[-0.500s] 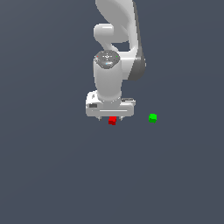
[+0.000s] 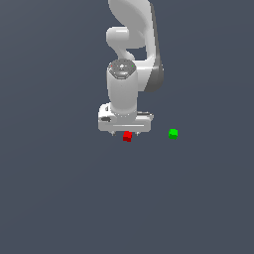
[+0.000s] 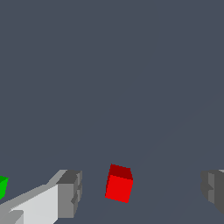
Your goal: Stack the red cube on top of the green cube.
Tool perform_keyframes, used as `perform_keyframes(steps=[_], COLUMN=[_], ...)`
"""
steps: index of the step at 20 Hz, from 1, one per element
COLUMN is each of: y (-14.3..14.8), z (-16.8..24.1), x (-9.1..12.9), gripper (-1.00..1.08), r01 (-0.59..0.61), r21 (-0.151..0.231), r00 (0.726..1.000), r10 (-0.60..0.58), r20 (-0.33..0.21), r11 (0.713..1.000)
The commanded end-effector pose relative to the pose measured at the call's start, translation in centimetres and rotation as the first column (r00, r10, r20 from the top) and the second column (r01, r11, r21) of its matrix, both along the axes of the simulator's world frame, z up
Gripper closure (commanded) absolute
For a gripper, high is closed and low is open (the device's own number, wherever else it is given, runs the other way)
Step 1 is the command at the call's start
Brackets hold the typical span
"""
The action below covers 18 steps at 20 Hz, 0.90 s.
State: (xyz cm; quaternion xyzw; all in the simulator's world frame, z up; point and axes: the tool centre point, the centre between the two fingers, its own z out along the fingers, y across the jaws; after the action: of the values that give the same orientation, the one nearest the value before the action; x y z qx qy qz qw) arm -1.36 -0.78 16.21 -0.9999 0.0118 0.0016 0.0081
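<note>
The white arm (image 2: 130,54) reached down from above, its wrist vertical and the gripper (image 2: 127,134) pointing straight at the floor. In the wrist view its 2 grey fingers (image 3: 70,192) stood wide apart, with nothing clamped between them.

You have two cubes on the floor — one red cube (image 2: 127,136) and one green cube (image 2: 172,133) — plus a single gripper (image 2: 125,134) with two fingers (image 3: 70,192).
</note>
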Motion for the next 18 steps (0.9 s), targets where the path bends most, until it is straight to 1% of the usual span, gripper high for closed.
perform_keyframes(steps=[1, 5, 13, 18], y=[0.0, 0.1, 0.5, 0.9], z=[-0.7, -2.3, -6.4, -8.2], x=[-0.7, -2.2, -6.1, -7.7], gripper=[-0.92, -0.92, -0.92, -0.92], r01=[0.017, 0.059, 0.165, 0.209], r21=[-0.001, -0.004, -0.012, -0.015], r00=[1.000, 0.998, 0.986, 0.978], r10=[-0.017, -0.059, -0.165, -0.209], r20=[0.000, 0.000, 0.002, 0.003], r11=[1.000, 0.998, 0.986, 0.978])
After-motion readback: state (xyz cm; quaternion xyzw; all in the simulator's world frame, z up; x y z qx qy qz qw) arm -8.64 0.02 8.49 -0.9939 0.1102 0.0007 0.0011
